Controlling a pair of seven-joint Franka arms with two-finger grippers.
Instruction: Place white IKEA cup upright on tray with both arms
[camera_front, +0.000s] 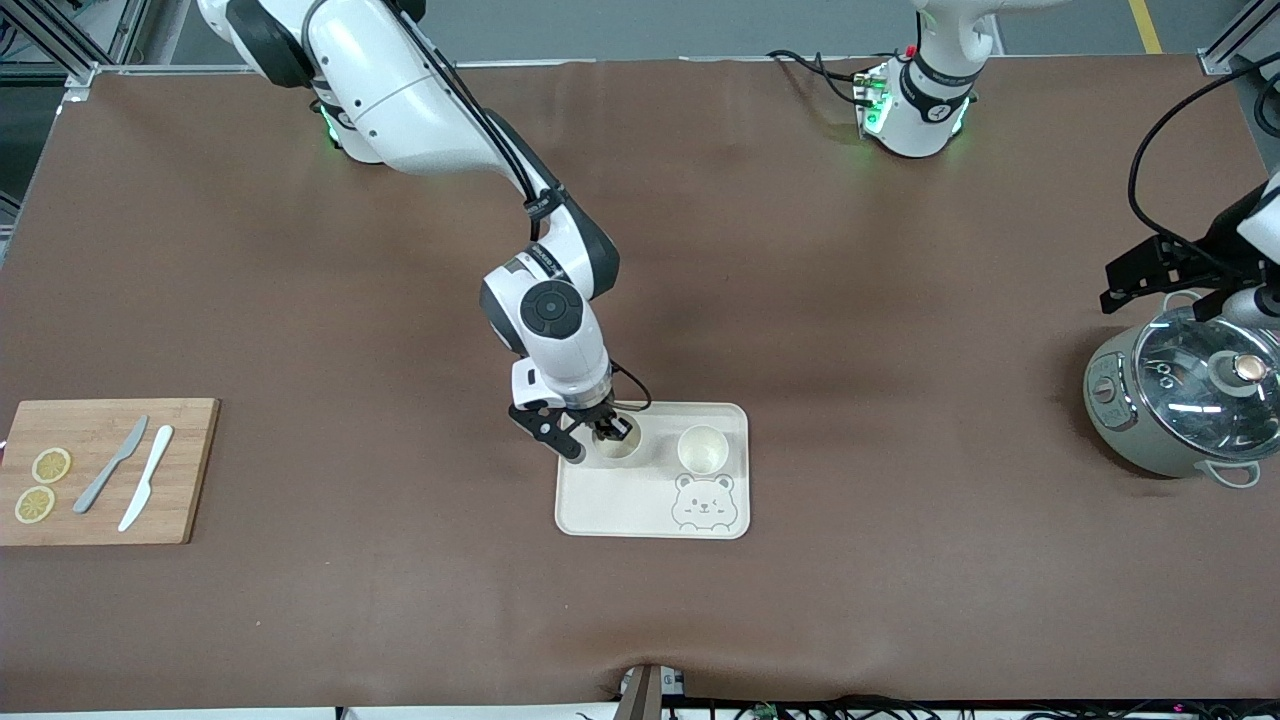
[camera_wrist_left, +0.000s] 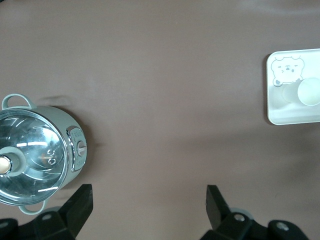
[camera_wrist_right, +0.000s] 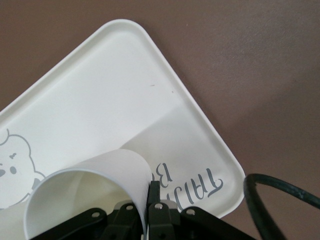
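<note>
Gripping a white cup (camera_front: 618, 441) by its rim, right gripper (camera_front: 608, 430) needed a level release onto tray (camera_front: 610, 510), mid-table; left gripper (camera_wrist_left: 147, 210) waited wide open nr table's end.

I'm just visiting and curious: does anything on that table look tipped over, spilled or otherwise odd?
Nothing stands out. Two white cups sit upright on the tray: the free cup beside the bear drawing, and the other cup with its rim pinched by the right gripper. The left gripper waits open above the pot.
</note>
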